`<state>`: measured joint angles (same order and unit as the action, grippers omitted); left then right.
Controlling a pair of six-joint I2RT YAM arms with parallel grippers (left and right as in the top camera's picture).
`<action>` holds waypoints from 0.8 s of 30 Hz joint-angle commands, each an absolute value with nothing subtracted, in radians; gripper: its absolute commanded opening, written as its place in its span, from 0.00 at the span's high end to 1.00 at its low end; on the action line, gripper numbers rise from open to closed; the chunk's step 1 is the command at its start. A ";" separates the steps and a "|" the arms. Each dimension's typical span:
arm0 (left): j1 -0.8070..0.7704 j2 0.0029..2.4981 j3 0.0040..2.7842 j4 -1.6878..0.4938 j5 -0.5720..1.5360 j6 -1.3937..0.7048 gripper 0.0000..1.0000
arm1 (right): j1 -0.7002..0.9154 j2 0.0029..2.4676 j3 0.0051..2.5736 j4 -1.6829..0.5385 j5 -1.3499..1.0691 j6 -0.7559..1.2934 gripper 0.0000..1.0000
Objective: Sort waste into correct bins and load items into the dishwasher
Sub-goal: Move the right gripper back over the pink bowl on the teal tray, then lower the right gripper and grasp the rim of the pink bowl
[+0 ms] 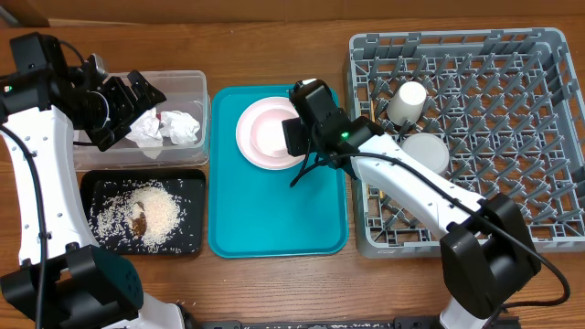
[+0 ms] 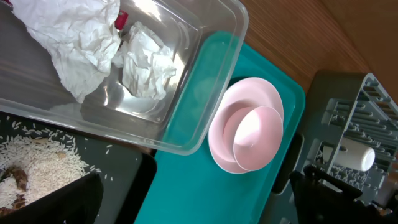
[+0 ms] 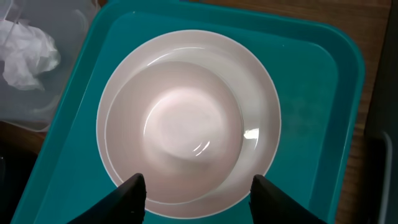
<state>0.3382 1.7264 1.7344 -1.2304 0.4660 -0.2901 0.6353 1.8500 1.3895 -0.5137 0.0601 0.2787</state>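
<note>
On the wooden desk (image 1: 274,46), the grey dish rack (image 1: 457,38) fills the right side and holds a grey-white bowl (image 1: 426,151) and a cream cup (image 1: 409,99). The teal serving tray (image 1: 274,219) lies mid-desk, and at the left the clear tub (image 1: 196,82) of crumpled napkins (image 1: 174,126) sits beyond the black tray (image 1: 187,183) of rice (image 1: 155,212). The pink bowl (image 3: 174,130) rests in the pale pink plate (image 3: 261,112) at the teal tray's far end, with the right hand (image 3: 198,186) above them, fingers spread and empty, while the left hand (image 1: 137,100) hangs wide open over the tub.
</note>
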 commanded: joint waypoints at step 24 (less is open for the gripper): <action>0.332 1.732 1.756 -1.229 0.460 -0.303 0.00 | 0.680 1.960 1.413 -0.382 -0.130 0.077 0.36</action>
<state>0.3382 1.7264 1.7344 -1.2304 0.4660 -0.2901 0.6739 1.9583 1.3895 -0.3904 -0.1238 0.0994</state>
